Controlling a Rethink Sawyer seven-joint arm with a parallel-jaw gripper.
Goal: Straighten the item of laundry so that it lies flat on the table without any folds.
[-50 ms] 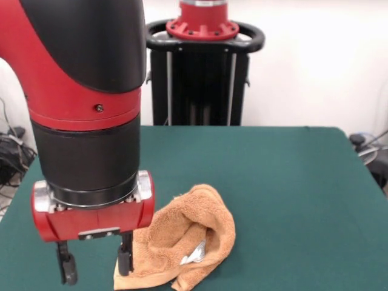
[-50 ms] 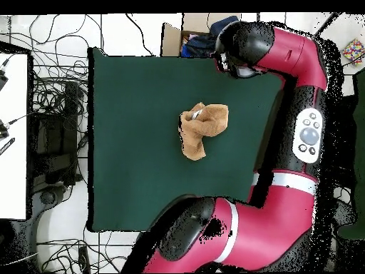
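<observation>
The item of laundry (image 1: pixel 185 239) is an orange-tan towel, crumpled into a folded heap near the front of the green table (image 1: pixel 279 182). A small white tag (image 1: pixel 195 254) shows in one of its folds. My gripper (image 1: pixel 96 265) hangs well clear of the towel, open, with nothing between its fingers. One finger (image 1: pixel 125 260) overlaps the towel's left edge in the front view, but does not touch it. In the overhead view the towel (image 2: pixel 204 130) lies bunched near the middle of the table (image 2: pixel 135 128), and the arm's wrist (image 2: pixel 241 44) hides the gripper.
The arm's thick red and black wrist (image 1: pixel 91 121) fills the left of the front view. A cardboard box (image 2: pixel 171 39) sits beyond one table edge. Cables (image 2: pixel 53 100) and a white desk (image 2: pixel 13 135) lie off another side.
</observation>
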